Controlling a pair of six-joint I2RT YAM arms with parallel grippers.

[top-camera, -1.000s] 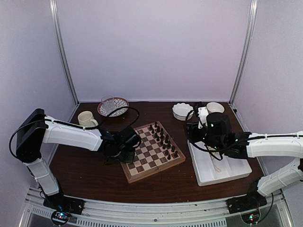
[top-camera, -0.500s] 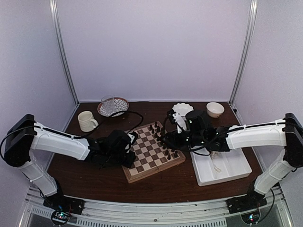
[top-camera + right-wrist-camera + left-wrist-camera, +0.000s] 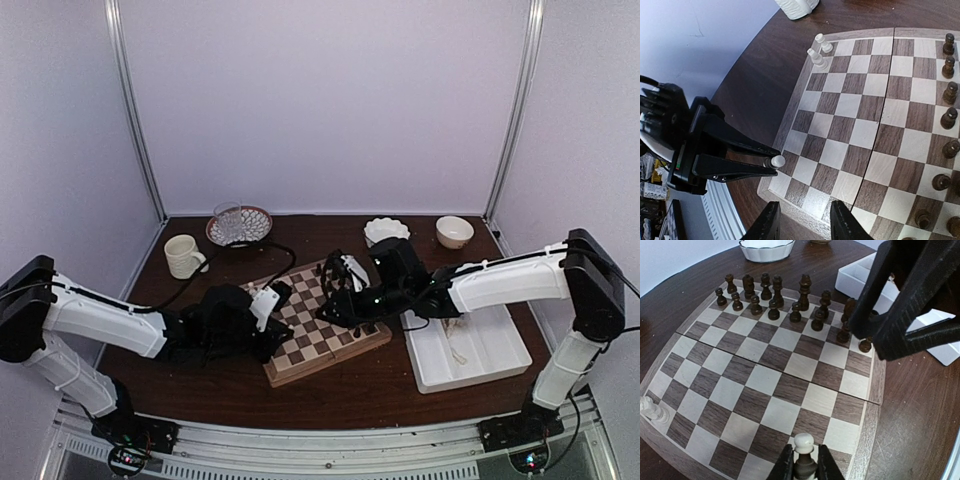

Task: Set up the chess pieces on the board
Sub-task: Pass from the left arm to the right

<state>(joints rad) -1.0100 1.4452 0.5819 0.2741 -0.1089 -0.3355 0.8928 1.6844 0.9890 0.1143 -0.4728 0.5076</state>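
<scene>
I've got the left claw (image 3: 804, 460) clenched on a white pawn (image 3: 804, 443) at the board's (image 3: 765, 380) edge row, arm stretched low over the counter (image 3: 340, 400). Right claw (image 3: 805, 206) is released, arm reaching across above the board.

Pale walls (image 3: 320, 100) and 2 metal corner posts (image 3: 135, 110) enclose a dark table (image 3: 350, 392).

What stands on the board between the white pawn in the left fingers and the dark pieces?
Nothing: the left wrist view shows only bare board squares between pawn and dark pieces.
</scene>
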